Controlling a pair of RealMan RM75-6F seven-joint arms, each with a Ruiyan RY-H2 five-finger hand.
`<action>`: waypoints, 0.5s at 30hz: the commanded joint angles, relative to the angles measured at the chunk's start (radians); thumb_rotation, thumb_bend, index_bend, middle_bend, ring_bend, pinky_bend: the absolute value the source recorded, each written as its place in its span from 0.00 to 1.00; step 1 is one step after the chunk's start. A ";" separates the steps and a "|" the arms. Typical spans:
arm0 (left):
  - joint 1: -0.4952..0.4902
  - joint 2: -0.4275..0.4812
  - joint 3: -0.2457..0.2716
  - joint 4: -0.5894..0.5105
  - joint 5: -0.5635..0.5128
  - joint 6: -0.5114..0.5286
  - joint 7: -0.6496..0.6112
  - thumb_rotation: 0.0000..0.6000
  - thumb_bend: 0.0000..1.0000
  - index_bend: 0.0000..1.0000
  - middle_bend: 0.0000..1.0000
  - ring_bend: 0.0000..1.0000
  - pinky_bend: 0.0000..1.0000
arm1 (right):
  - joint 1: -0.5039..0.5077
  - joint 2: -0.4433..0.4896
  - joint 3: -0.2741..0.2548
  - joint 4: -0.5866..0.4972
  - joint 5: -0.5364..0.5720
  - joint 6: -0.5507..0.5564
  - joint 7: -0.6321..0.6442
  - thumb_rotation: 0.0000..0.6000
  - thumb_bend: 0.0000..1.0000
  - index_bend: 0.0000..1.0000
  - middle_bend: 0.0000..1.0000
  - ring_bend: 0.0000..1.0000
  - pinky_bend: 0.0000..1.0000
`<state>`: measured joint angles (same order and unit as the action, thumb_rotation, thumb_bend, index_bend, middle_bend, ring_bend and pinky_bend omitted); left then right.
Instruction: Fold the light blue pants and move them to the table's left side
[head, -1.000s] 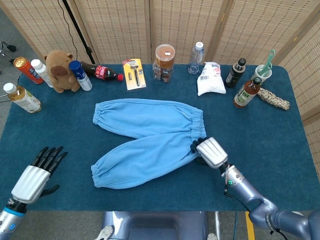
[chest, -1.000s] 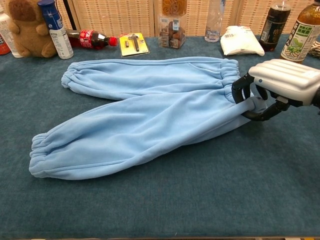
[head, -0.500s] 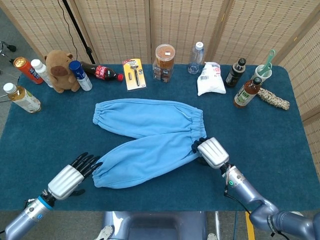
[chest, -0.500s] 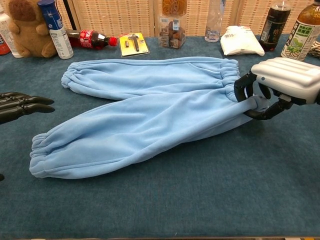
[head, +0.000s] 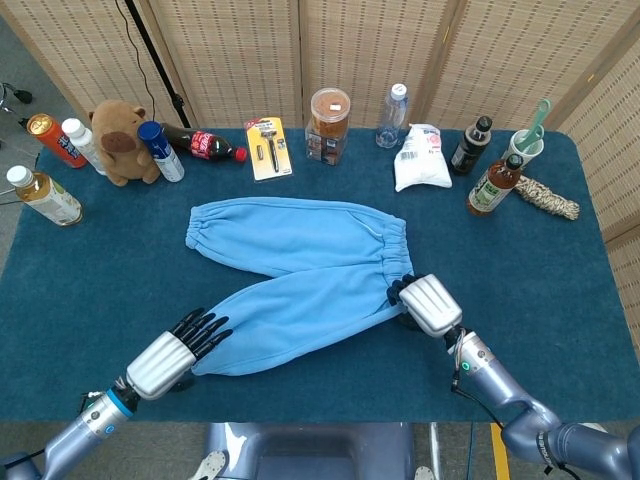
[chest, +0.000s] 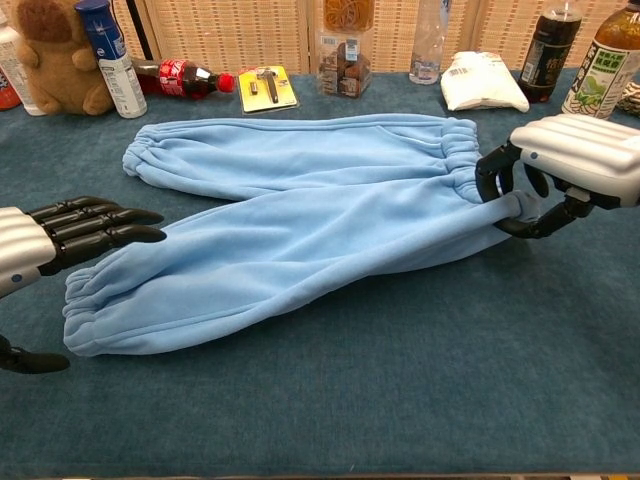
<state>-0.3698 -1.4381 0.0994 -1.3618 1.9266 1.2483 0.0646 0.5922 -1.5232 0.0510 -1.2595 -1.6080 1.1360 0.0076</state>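
L hand (head: 175, 352) has swept in from the table's near-left corner and now sits right at the cuff of the near leg; fingers (chest: 95, 222) straight and spread over the hem, thumb low underneath, nothing gripped yet. R hand (chest: 560, 170) has barely moved, just a touch rightward w/ the cloth, fingers curled round the waistband corner, pinching it.

Light blue pants (head: 300, 270) lie flat mid-table, legs splayed in a V toward the left, waistband to the right, on the dark blue table cover (head: 560, 280).

Looks like fleece: soft, floppy, light, elastic gathered at cuffs and waist. Prob. won't slip, but will sag and drag on the carpet-like cover, so it needs lifting, not sliding. Best holds, I'd say: the thick ruched cuff for L, the waistband for R.

Back row well clear: plush toy (head: 122, 140), cola bottle (head: 210, 146), white pouch (head: 420, 158).
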 joint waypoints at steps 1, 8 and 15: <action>-0.005 -0.019 0.001 0.001 -0.009 -0.009 0.024 1.00 0.04 0.00 0.00 0.00 0.00 | 0.000 -0.001 -0.001 0.002 0.003 -0.001 0.004 1.00 0.75 0.65 0.52 0.48 0.60; -0.008 -0.072 -0.007 0.024 -0.029 -0.018 0.095 1.00 0.05 0.00 0.00 0.00 0.00 | 0.001 -0.004 -0.003 0.006 0.008 -0.002 0.016 1.00 0.75 0.65 0.52 0.48 0.60; -0.012 -0.096 -0.021 0.017 -0.067 -0.031 0.144 1.00 0.12 0.00 0.00 0.00 0.00 | 0.001 -0.005 -0.008 0.014 0.007 0.000 0.025 1.00 0.75 0.65 0.53 0.48 0.60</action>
<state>-0.3810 -1.5291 0.0825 -1.3419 1.8690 1.2225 0.1939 0.5929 -1.5284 0.0435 -1.2461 -1.6009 1.1354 0.0319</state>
